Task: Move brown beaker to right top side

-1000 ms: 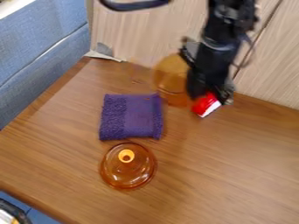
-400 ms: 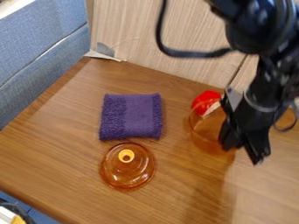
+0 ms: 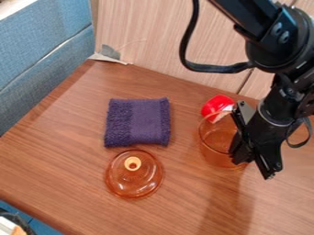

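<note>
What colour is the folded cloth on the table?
The folded cloth is dark purple, seen best in the camera view.

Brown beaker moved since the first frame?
Yes. Against the purple cloth, the brown beaker shifted right and toward the camera: it was near the cloth's far right corner, now it's off its right side.

Beaker [image 3: 215, 146] beside folded purple cloth [image 3: 137, 122]
</note>
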